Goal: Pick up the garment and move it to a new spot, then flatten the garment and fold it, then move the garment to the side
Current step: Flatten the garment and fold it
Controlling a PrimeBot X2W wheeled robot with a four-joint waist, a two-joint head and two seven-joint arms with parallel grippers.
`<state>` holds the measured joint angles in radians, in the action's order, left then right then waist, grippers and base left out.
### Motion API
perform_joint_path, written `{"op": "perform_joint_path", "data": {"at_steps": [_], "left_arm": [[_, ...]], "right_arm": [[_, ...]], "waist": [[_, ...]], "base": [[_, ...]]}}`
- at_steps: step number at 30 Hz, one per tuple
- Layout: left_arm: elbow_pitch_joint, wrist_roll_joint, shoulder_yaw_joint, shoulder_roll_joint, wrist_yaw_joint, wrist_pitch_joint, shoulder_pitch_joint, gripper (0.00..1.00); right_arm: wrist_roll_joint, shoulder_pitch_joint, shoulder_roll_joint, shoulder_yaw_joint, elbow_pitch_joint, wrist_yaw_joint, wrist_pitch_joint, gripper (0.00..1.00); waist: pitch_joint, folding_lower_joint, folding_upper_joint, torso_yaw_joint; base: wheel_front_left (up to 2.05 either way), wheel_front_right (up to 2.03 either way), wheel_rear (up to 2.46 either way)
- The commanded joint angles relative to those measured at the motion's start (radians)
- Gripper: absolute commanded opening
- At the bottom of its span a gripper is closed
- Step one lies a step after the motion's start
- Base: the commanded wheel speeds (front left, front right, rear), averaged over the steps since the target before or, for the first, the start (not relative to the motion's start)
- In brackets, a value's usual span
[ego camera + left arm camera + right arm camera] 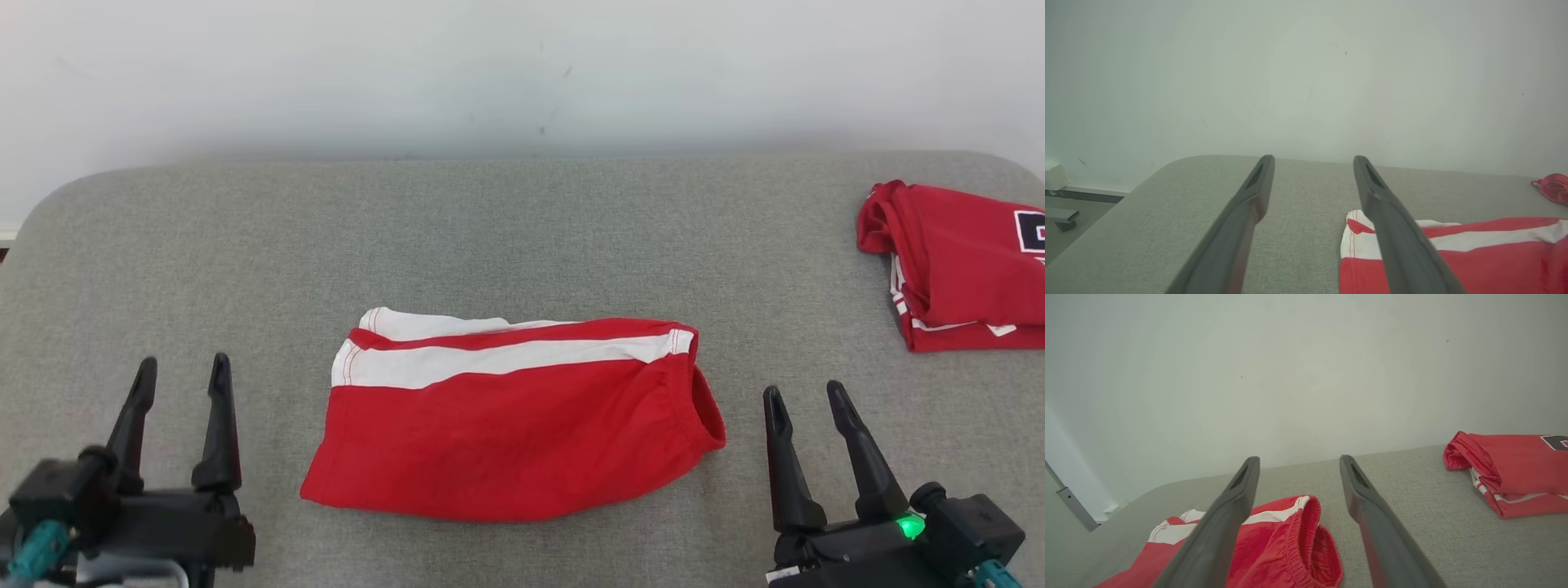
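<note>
Head view: the shorts (514,425) are lying folded at the middle of the grey pad (522,237), their white stripes running along the far edge and the waistband (706,408) gaping toward the robot's right. The left gripper (184,363) and the right gripper (804,390) are hovering on either side of them, near but not touching, fingers spread wide and carrying nothing. A folded red pile (955,269) is sitting well apart at the pad's right edge. The fold is looking finished, so the shift to the side is probably what is remaining. Trouble is likely if the fingers are pinching only the top layer, since the bundle would be peeling open as it rises. Dragging it across the rough weave risks bunching the lower layers. Carrying it too far right risks knocking the pile.
</note>
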<state>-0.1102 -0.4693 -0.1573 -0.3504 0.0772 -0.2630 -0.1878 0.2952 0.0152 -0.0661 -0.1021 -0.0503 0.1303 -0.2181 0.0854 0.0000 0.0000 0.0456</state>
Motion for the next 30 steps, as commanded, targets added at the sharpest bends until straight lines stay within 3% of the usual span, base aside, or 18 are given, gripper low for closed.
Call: {"op": "perform_joint_path", "data": {"at_steps": [1,8,17,30], "left_arm": [[0.015,0.035,0.027,0.019,-0.006,-0.001,0.033,1.0],[0.056,0.169,0.102,0.098,-0.058,-0.001,0.146,1.0],[0.054,0.227,0.174,0.173,-0.139,-0.001,0.247,1.0],[0.03,0.288,0.212,0.237,-0.185,-0.001,0.247,1.0]], "right_arm": [[-0.01,0.013,0.002,0.002,0.005,0.0,-0.006,1.0],[-0.018,0.041,0.007,0.007,0.027,0.0,-0.015,1.0],[-0.012,0.092,0.012,0.012,0.07,0.0,-0.025,1.0],[-0.024,0.088,0.015,0.015,0.104,0.0,-0.032,1.0]], "waist": [[-0.003,0.0,0.0,-0.004],[-0.018,0.0,0.0,-0.011],[-0.037,0.0,0.0,-0.006],[-0.039,0.0,0.0,0.0]], "base": [[0.0,0.0,0.0],[0.0,0.0,0.0],[0.0,0.0,0.0],[0.0,0.0,0.0]]}}
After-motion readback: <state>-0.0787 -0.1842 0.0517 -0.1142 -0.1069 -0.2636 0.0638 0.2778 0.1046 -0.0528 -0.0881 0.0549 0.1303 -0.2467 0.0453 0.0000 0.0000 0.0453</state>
